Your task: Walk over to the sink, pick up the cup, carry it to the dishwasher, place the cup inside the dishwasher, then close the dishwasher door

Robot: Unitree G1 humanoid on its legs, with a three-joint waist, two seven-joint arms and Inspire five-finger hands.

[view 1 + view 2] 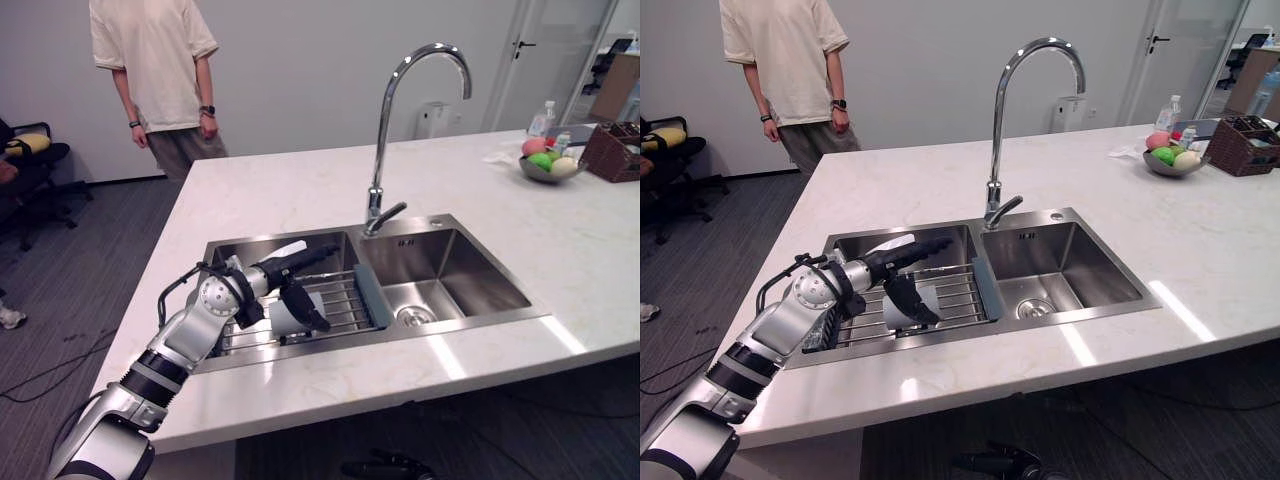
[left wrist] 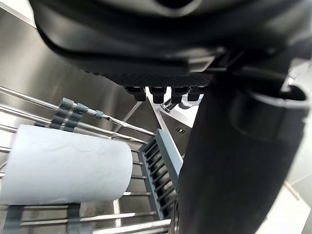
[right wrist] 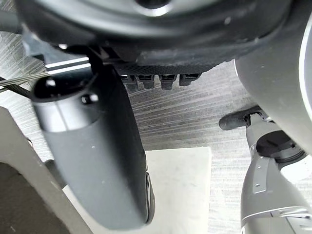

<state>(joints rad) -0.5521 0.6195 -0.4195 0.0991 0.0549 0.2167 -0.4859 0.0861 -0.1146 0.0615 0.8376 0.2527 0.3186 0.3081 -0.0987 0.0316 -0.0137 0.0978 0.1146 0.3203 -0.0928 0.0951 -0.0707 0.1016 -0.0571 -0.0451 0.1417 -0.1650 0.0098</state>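
Cup [image 1: 281, 318] is a plain pale cylinder w/ a smooth matte wall, no handle that I can see, lying on its side on the wire rack [image 1: 345, 300] in the left basin of the sink [image 1: 240, 248]. It lies across the rack's bars, near the grey divider strip [image 1: 372, 296] between the two basins. My left hand [image 1: 272, 272] is over it – arm comes in low from the counter [image 1: 300, 190] edge, bent at the elbow, forearm reaching across the basin rim, palm facing down. Fingers [image 1: 312, 256] run out straight above the cup toward the faucet [image 1: 385, 120]; thumb [image 1: 303, 308] hangs down across the cup's near side. Thumb may be touching the wall – can't be sure from this angle. So the hand is spread, nothing gripped, cup resting on the rack. My right hand [image 3: 97, 146] hangs relaxed over grey floor, fingers loose, holding nothing. A person [image 1: 155, 60] stands beyond the far corner of the counter.
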